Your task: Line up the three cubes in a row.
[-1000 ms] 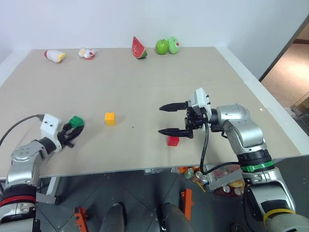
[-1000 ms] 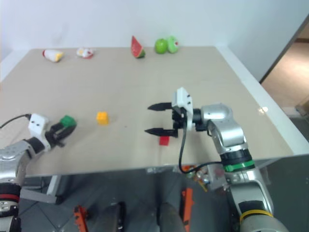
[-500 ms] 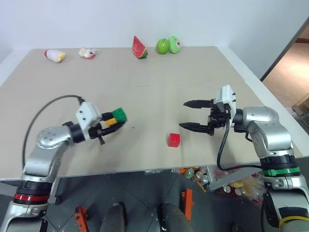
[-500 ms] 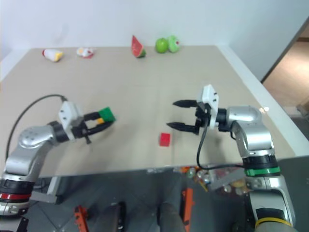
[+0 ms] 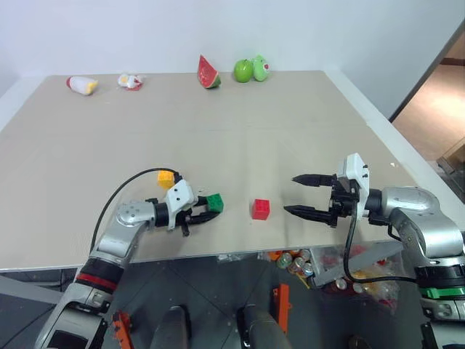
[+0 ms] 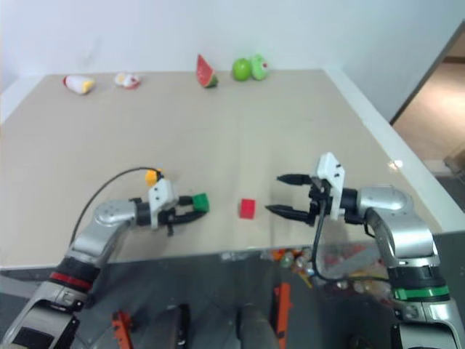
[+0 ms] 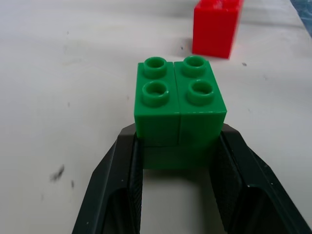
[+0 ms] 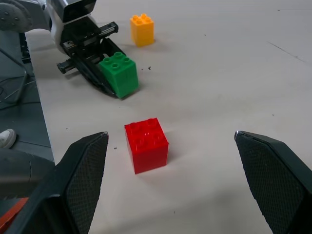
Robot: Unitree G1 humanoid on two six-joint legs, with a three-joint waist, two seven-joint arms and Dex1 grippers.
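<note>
A green cube (image 5: 214, 203) is clamped in my left gripper (image 5: 205, 209), which is shut on it low over the table near the front edge. In the left wrist view the black fingers (image 7: 124, 180) grip the lower sides of the green cube (image 7: 178, 105), and the red cube (image 7: 216, 27) lies just beyond. The red cube (image 5: 261, 209) rests on the table a short way right of the green one. Behind my left hand sits the yellow-orange cube (image 5: 166, 178). To the right of the red cube my right gripper (image 5: 290, 195) is open and empty, pointing at it.
A watermelon slice (image 5: 208, 72), a green apple (image 5: 243, 70) and two small toys (image 5: 81, 85) line the far edge of the tan table (image 5: 240, 131). The table's front edge runs close below both hands.
My left gripper has carried the green cube rightward, past the yellow-orange cube, to just left of the red one. My right gripper has drawn back to the right of the red cube, still open.
</note>
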